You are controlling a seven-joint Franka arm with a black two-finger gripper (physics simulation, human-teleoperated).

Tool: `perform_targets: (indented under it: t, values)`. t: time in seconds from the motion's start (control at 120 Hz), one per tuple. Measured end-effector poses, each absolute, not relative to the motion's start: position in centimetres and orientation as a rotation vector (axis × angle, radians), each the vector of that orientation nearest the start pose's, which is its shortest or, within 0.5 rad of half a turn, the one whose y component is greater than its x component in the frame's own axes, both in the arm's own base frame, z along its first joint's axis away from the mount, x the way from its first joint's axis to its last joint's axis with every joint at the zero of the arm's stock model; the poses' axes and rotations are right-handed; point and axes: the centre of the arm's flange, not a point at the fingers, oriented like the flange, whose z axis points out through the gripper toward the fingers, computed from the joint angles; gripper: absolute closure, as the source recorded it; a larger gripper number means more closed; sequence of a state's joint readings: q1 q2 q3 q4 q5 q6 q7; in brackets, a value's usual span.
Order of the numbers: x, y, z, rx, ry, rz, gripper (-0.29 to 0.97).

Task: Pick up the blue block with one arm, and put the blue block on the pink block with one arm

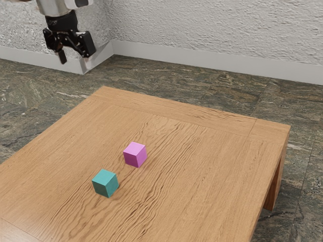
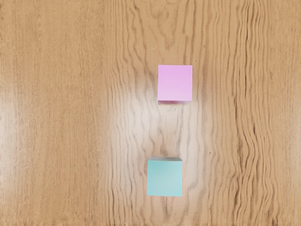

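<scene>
Our gripper (image 1: 74, 53) hangs open and empty, high up. Descending off-centre could knock the blue block (image 1: 105, 182) into the pink block (image 1: 135, 154).

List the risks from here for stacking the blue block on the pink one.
The blue block sits close to the pink block, so a descending finger might nudge the pink one. The gripper hangs open high above the table, so a long descent could land off-centre.
</scene>
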State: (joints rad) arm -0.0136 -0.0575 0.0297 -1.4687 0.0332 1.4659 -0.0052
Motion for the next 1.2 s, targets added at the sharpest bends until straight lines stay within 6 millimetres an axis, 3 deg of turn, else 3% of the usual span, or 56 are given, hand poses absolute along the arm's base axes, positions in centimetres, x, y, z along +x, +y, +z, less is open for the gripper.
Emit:
perform_targets:
  t: [0.167, 0.2, 0.242, 0.275, 0.375, 0.483, 0.75, 0.817, 1.025, 1.2]
  values:
    - [51.9, 2.6, 69.5, -3.103, -0.084, -0.042, 0.0]
    - [51.6, 2.5, 71.4, -3.102, -0.086, -0.088, 0.0]
    - [51.1, 2.4, 75.6, -3.096, -0.088, -0.195, 0.0]
    - [50.4, 2.2, 77.9, -3.094, -0.087, -0.244, 0.0]
    - [49.1, 1.6, 80.3, -3.097, -0.077, -0.258, 0.0]
    - [48.6, 1.0, 80.4, -3.103, -0.062, -0.216, 0.0]
    - [49.6, 0.0, 78.3, -3.112, -0.033, -0.091, 0.0]
    - [49.7, -0.4, 75.3, -3.151, -0.014, -0.01, 0.0]
    - [48.8, 0.2, 57.6, -3.182, -0.055, 0.223, 0.0]
    - [48.1, -0.5, 50.1, -3.156, -0.013, 0.15, 0.0]
